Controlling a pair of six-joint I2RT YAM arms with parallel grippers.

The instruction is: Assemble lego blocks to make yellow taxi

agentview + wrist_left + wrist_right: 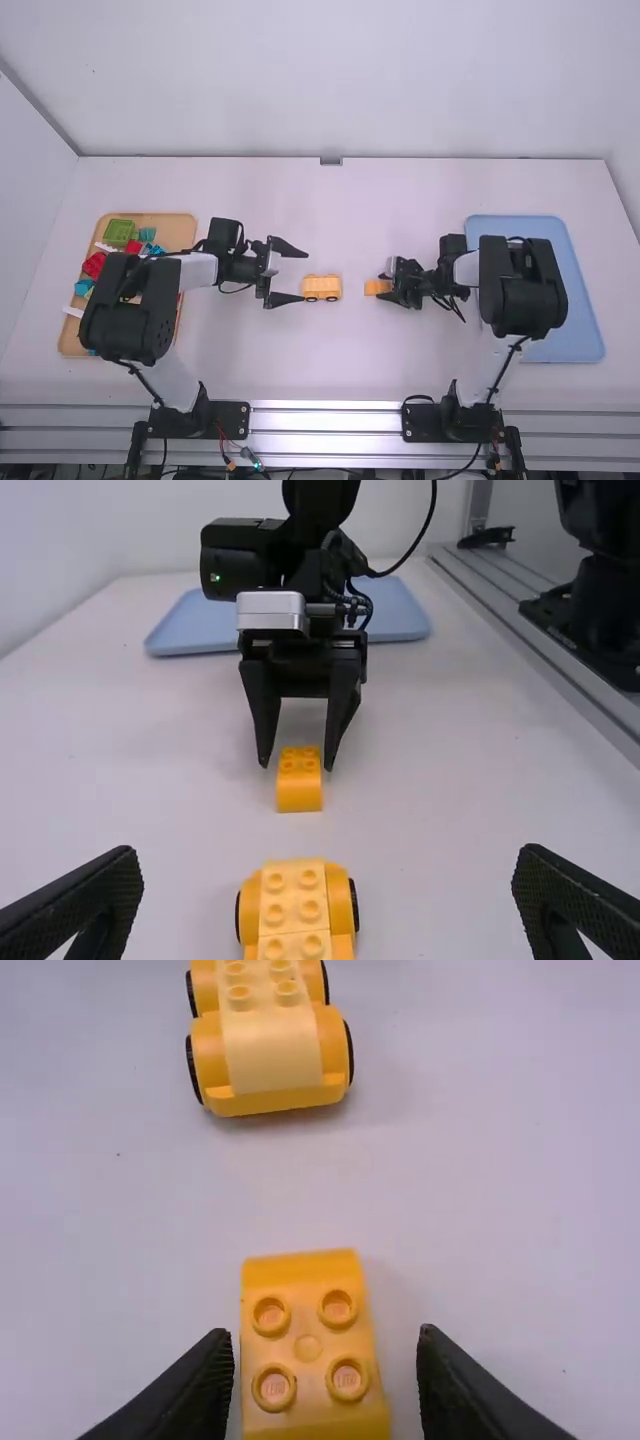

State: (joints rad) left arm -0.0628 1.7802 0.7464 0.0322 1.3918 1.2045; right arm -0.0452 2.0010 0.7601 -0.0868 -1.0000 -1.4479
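Counter [330,375]: white, with a pale wall [330,90] behind it.
Brown tray [178,228]: on the left, holding spare bricks [94,264] in red, green, blue and white.
Blue tray [583,340]: on the right, partly behind the right arm [522,290].
Chassis [322,288]: yellow-orange, near the middle of the counter, upright on its black-edged wheels [350,1052], bumps on top.
Block [308,1350]: small, orange, four studs [337,1307] facing up; on the counter to the right of the chassis, apart from it.
Left gripper [305,276]: fingers spread wide, at the chassis's left end.
Right gripper [324,1335]: fingers apart, one on each side of the block, not clamped on it.
Handling: both pieces look like hard, light plastic, stiff and hardly fragile, perhaps a little slick; the chassis may roll if pushed lengthwise.
Block hold: best low on the two flat sides, square to the fingers, leaving studs and underside free.
Chassis hold: steady it across the body, with no twist, while the block is pressed down.
Progress: early, I judge; the two yellow pieces are unjoined.
Next: close on the block, lift, and line it up over the chassis.
Risk: an off-centre pinch could turn the block.
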